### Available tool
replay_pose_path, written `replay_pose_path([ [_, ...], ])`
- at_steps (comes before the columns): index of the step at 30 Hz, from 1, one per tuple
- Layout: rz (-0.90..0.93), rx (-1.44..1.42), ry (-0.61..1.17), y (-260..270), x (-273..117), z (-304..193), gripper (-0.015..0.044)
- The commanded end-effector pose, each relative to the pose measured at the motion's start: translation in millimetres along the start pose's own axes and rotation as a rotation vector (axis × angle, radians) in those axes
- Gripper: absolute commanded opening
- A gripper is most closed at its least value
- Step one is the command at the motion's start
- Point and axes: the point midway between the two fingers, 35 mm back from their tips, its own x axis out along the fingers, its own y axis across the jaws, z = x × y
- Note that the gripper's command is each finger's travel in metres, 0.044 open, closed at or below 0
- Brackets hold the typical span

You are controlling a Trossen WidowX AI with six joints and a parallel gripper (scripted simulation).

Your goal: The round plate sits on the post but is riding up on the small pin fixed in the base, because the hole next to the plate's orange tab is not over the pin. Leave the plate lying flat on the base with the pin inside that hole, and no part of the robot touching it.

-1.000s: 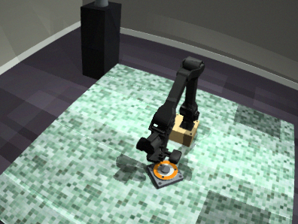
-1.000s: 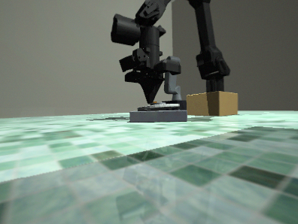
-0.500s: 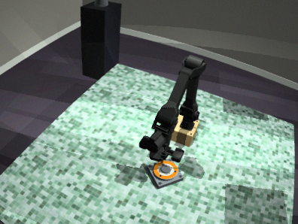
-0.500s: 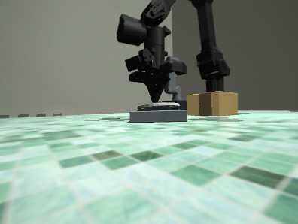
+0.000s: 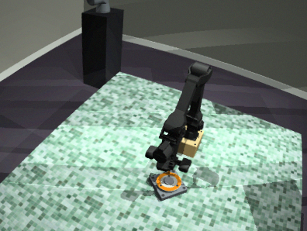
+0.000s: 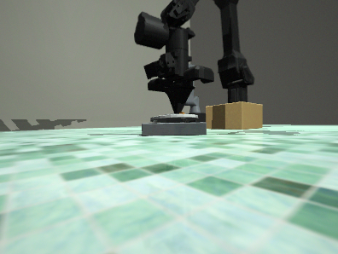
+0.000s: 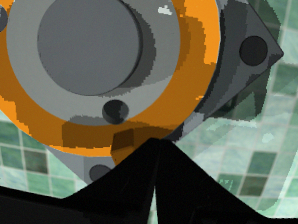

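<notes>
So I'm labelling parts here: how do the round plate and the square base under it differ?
The round plate is a disc with an orange ring around a light grey middle; the base is a plain dark grey square slab. The plate is smaller, leaving the base's corners showing, each with a dark hole. The plate lies on top, the base on the tiled surface. Both are low and flat.
</notes>
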Motion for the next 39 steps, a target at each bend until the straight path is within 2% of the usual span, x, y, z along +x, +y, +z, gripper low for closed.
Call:
replay_pose_path([
  [1, 0.007, 0.0, 0.007, 5, 1, -6, 0.0],
  [39, 0.012, 0.0, 0.008, 48, -4, -10, 0.0],
])
